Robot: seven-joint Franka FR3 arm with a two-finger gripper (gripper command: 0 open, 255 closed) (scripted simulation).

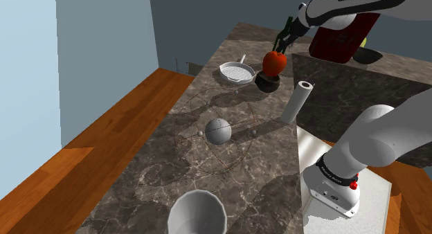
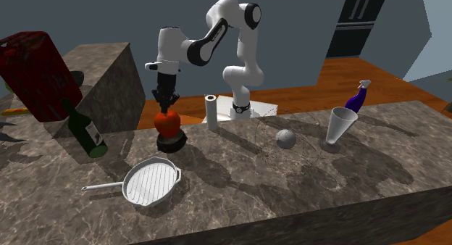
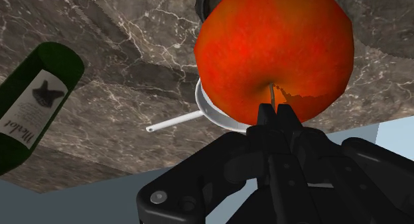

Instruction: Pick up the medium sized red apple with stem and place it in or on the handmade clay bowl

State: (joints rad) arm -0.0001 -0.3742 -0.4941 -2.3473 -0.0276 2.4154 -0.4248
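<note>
On the dark bowl (image 2: 174,144) sits the red apple (image 2: 167,122), with the black gripper (image 3: 276,114) right above it, fingers pinched together on the stem. The apple looks firm, smooth and fairly light, so its flanks should give a surer hold. The ridged pan (image 2: 151,182) near the bowl is empty.

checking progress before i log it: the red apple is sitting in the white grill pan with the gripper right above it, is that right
Not quite. The red apple sits on the dark bowl, not in the white grill pan, which lies on the counter beside the bowl. The gripper is right above the apple, as you say. The second exterior view shows this plainly.
</note>
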